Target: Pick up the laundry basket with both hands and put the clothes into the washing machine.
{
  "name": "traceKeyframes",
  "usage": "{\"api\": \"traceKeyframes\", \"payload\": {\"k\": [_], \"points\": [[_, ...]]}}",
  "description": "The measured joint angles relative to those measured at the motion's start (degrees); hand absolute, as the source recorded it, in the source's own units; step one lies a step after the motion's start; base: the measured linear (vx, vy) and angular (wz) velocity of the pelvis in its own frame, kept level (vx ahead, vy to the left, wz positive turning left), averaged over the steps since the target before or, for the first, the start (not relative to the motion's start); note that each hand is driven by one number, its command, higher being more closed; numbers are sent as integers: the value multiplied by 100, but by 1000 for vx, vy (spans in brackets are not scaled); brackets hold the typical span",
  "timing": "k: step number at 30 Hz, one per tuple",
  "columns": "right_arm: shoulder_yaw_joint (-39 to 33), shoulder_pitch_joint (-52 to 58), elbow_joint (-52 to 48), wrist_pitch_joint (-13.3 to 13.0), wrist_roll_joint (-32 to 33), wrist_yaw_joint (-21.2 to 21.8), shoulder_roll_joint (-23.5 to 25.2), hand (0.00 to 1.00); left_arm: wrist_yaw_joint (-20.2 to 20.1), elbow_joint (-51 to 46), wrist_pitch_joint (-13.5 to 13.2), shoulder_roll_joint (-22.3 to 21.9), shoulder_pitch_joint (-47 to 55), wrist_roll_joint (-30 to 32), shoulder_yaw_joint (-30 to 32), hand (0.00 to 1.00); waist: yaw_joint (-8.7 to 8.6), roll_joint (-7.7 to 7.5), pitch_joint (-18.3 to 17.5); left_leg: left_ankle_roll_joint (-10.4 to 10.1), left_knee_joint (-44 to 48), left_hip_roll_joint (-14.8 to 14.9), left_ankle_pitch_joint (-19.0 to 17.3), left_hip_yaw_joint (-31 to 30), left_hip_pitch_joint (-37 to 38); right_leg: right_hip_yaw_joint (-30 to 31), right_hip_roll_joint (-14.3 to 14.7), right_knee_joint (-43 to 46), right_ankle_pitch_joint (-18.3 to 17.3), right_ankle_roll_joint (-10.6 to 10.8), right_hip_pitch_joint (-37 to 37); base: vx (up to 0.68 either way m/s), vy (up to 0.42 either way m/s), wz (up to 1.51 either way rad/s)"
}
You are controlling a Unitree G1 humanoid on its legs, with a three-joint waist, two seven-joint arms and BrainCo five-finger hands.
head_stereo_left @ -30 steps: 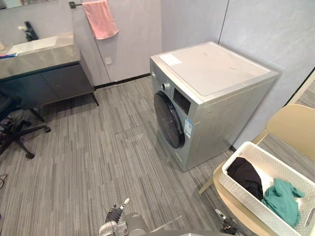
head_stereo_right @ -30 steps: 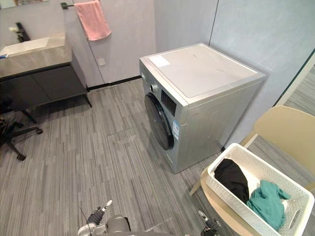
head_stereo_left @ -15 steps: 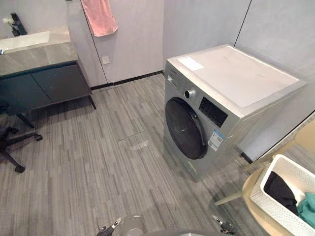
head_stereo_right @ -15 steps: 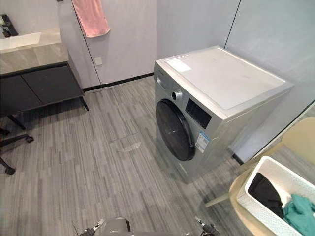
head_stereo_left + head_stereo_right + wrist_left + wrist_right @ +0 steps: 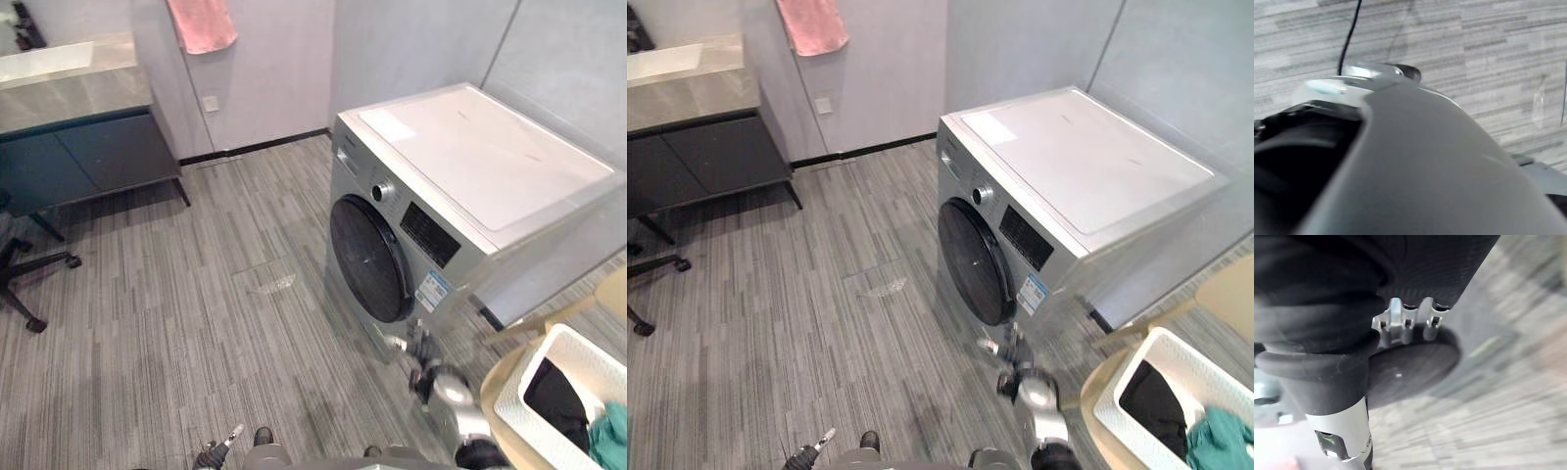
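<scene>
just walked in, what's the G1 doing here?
The robot faces the washing machine, whose round door is shut. Its right hand is raised in front of the machine's lower front, just below the door; contact cannot be told. The left hand sits low by the robot's body. The laundry basket rests unheld on a tan chair to the right, holding a black garment and a teal garment.

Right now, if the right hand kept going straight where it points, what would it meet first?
The right hand would probably meet the washing machine door first, though depth is unclear.
</scene>
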Motion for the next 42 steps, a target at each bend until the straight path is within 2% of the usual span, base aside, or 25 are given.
{"api": "traceKeyframes", "payload": {"k": [6, 8, 11, 16, 21, 22, 30, 36, 39, 42], "points": [[557, -728, 55, -6, -48, -115, -39, 0, -1, 2, 13, 4, 71, 120, -22, 0, 119, 5, -7, 45, -137, -130, 166, 5, -174, -88, -82, -217, 90, 103, -19, 83, -3, 10], [672, -946, 135, 14, -48, -112, 13, 0, -1, 0, 13, -17, 4, 145, -76, 0, 133, 72, 34, 86, -234, -184, 266, 2, -261, -149, -118, -325, 167, 141, -57, 7, 33, 16], [679, -1395, 464, 37, -49, -152, 53, 0, 8, -107, 10, -40, -47, 208, -171, 0, 271, 152, 120, 105, -360, -199, 404, 21, -408, -154, -120, -400, 280, 133, -228, -44, 17, 1], [331, -2153, 761, 96, -269, -405, -115, 0, 144, -357, -9, -142, -90, 175, -295, 0, 278, 336, 415, 193, -482, -250, 632, -10, -730, -224, -189, -243, 375, 119, -623, -121, 34, 7], [-82, -2223, 634, 159, -571, -691, -451, 0, 272, -421, -51, -113, -211, 6, -489, 0, 260, 404, 623, 222, -509, -347, 668, 54, -888, -150, -302, -151, 436, 171, -865, -104, 65, -2], [-182, -2170, 406, 237, -676, -780, -523, 0, 335, -450, -65, -110, -251, -13, -548, 0, 253, 422, 640, 217, -512, -368, 650, 101, -974, -119, -323, -158, 460, 212, -970, -96, 83, -17], [-454, -1695, -668, 237, -891, -1012, -631, 0, 356, -561, -74, -94, -299, -7, -602, 0, 232, 437, 755, 299, -481, -394, 630, 494, -1048, 246, -386, -172, 557, 247, -1238, 35, 30, -21], [-553, -1688, -666, 237, -888, -1107, -682, 0, 369, -579, -78, -95, -400, -10, -625, 0, 245, 472, 845, 300, -478, -416, 630, 504, -1116, 239, -381, -163, 547, 259, -1317, 73, 6, -3], [-666, -2174, -340, 227, -869, -1134, -807, 0, 382, -677, -133, -89, -501, -12, -677, 0, 231, 517, 1042, 302, -404, -426, 630, 428, -1280, 194, -399, -87, 545, 255, -1448, -7, 11, 7], [-871, -3414, 951, 236, -696, -1230, -1308, 0, 386, -837, -230, -86, -631, -41, -844, 0, 254, 675, 1420, 308, -266, -467, 635, 268, -1499, 153, -422, 90, 531, 239, -1626, -78, 16, 14]]}}
